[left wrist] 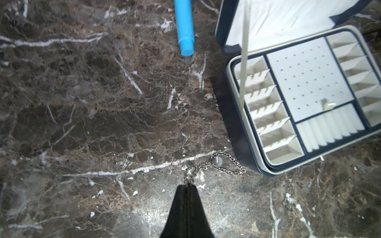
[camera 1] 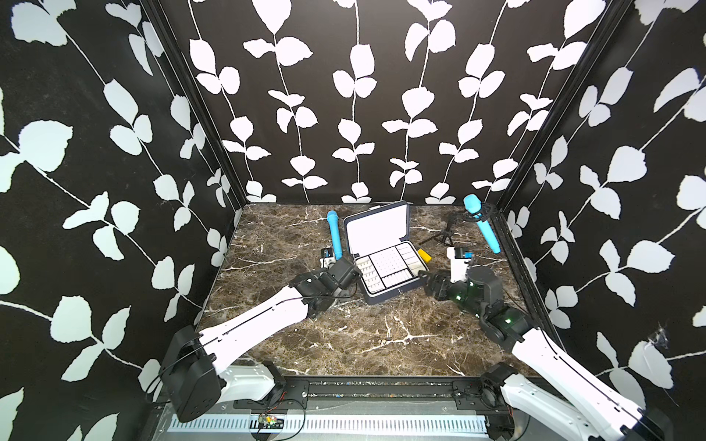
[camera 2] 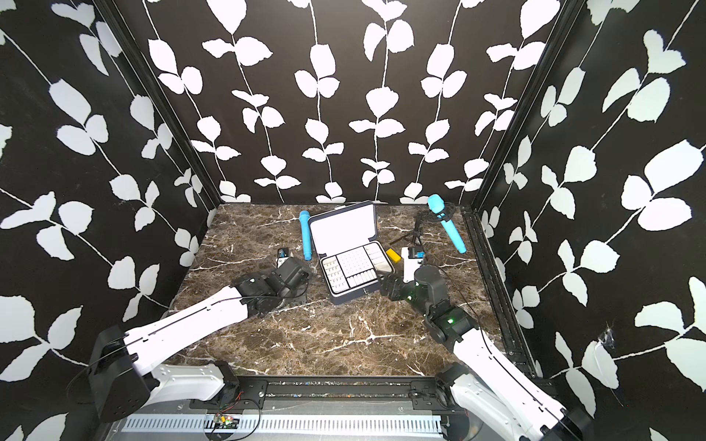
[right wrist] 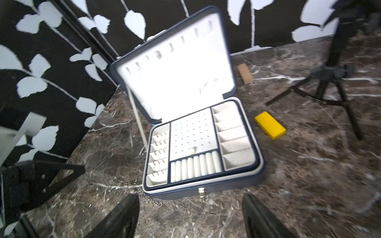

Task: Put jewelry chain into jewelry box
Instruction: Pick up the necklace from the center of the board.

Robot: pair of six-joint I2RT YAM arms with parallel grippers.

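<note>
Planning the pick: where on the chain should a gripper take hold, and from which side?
The tail end, away from the box, pinched from above. The chain's loop lies on the table, close beside the box wall, where there is little room; the tail is lifted in the open. The left gripper is shut on that end.

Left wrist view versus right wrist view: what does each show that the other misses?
Only left wrist: the left gripper shut on one end of the jewelry chain. Only right wrist: the right gripper open, the yellow block, the tripod, the box's clasp. Both: the open jewelry box, no chain inside.
</note>
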